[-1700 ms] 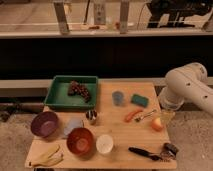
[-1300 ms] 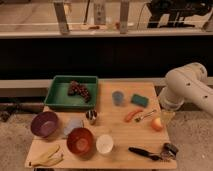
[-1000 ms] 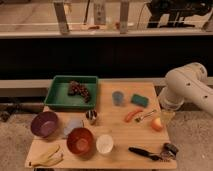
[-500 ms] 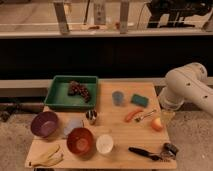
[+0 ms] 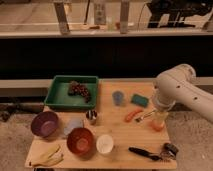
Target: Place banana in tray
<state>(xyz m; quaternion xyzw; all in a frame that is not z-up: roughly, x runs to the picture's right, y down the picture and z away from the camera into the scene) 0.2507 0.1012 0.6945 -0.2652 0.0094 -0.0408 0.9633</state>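
Note:
The pale yellow banana (image 5: 47, 156) lies with splayed strips at the table's front left corner, in front of the purple bowl (image 5: 44, 123). The dark green tray (image 5: 56, 98) stands at the back left of the table and holds a bunch of dark grapes (image 5: 80, 90). My white arm (image 5: 177, 90) comes in from the right. The gripper (image 5: 151, 116) hangs high over the right side of the table, next to an orange-red carrot-like piece (image 5: 131, 115). It is far from the banana and the tray.
An orange bowl (image 5: 80, 141) and a white cup (image 5: 104, 144) stand at the front middle. A small metal cup (image 5: 91, 116), a blue cup (image 5: 117, 97) and a green sponge (image 5: 139, 100) are mid-table. A black brush (image 5: 147, 152) lies front right. A dark wall runs behind.

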